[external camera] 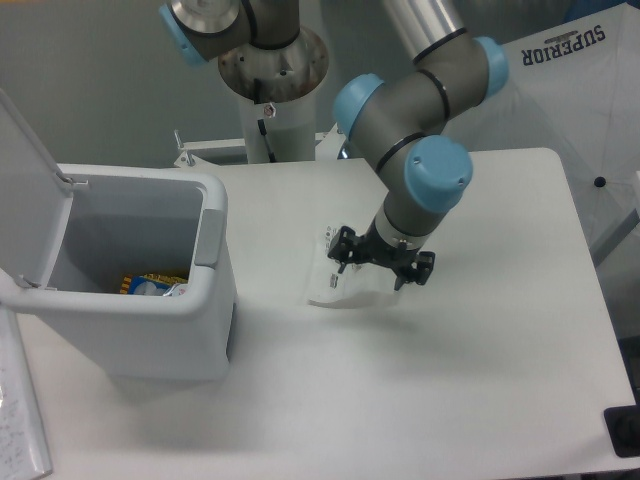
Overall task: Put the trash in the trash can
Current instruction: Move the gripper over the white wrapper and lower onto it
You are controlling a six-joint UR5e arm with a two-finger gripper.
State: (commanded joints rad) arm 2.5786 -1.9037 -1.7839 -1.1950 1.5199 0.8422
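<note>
A crumpled white-clear wrapper (335, 285), one piece of the trash, lies on the white table (480, 380) to the right of the trash can. My gripper (377, 268) is low over the wrapper's right part, its black fingers (343, 250) spread open on either side of it. The trash can (120, 275) is a pale grey bin at the left with its lid (25, 165) swung up. Inside on its floor lies a bluish and yellow piece of trash (153, 285).
The robot's base column (272, 90) stands behind the table's far edge. A white sheet with dark lettering (590, 110) hangs at the right. A paper sheet (20, 410) lies at the left front corner.
</note>
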